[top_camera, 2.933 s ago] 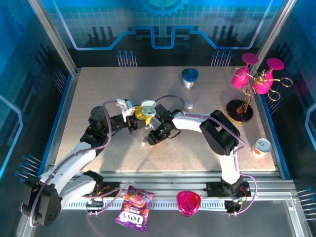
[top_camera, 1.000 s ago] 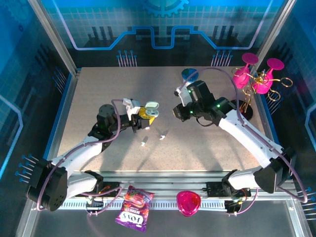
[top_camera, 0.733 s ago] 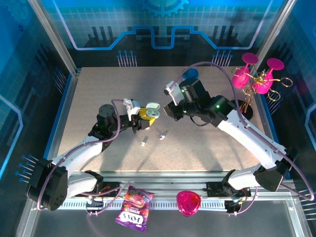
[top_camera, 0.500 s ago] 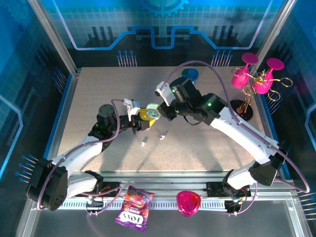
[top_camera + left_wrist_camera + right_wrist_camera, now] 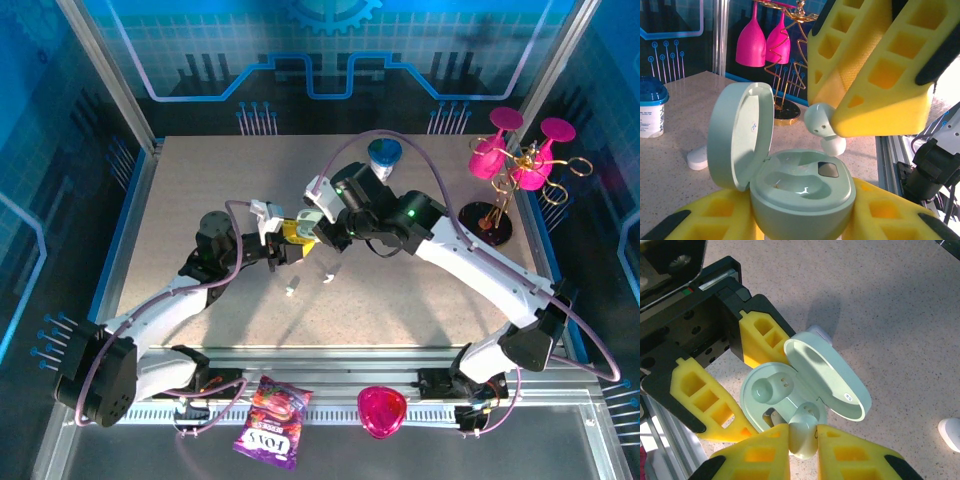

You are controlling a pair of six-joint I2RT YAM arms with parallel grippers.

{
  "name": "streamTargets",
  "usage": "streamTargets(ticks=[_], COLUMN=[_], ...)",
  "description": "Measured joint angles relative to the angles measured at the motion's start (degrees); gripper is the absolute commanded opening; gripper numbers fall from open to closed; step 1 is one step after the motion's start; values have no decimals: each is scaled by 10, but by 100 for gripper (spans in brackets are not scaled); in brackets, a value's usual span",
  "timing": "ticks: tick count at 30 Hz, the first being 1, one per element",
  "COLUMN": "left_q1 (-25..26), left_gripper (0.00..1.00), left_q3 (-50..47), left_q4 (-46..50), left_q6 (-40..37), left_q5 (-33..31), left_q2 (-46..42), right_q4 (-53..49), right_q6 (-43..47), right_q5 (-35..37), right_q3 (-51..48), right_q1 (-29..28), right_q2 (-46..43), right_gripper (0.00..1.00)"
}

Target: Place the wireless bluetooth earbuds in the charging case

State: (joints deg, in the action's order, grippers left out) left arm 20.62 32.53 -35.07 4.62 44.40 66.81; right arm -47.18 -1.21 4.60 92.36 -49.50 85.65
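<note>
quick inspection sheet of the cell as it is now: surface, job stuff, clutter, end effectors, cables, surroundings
surface: speckled beige table, no spills seen
job's things: mint charging case with its lid open and no earbud seated; one earbud held just over it; a loose earbud and a second loose earbud on the table
clutter: blue-lidded cup, pink glasses on a gold rack, white pebble case, candy bag, pink dish
end effectors: left end effector shut on the charging case; right end effector shut on the earbud
cables: purple cables loop along both arms
surroundings: blue printed panels, metal frame
</note>
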Motion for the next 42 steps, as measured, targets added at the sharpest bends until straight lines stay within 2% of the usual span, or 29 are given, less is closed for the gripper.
streamTargets(ticks=[20,32,42], left_q1=[0,0,0], left_gripper=[25,26,25], left_q3=[0,0,0], left_q4=[1,2,-22], left_q6=[0,0,-1], left_q5=[-2,-2,-2], left_q2=[-7,-7,-7], right_q4=[0,7,67], right_q6=[1,-2,-44], right_q5=[14,-4,-77], right_q3=[-4,-11,-70], right_q1=[0,1,40], right_q2=[13,5,-78], right_gripper=[18,34,50])
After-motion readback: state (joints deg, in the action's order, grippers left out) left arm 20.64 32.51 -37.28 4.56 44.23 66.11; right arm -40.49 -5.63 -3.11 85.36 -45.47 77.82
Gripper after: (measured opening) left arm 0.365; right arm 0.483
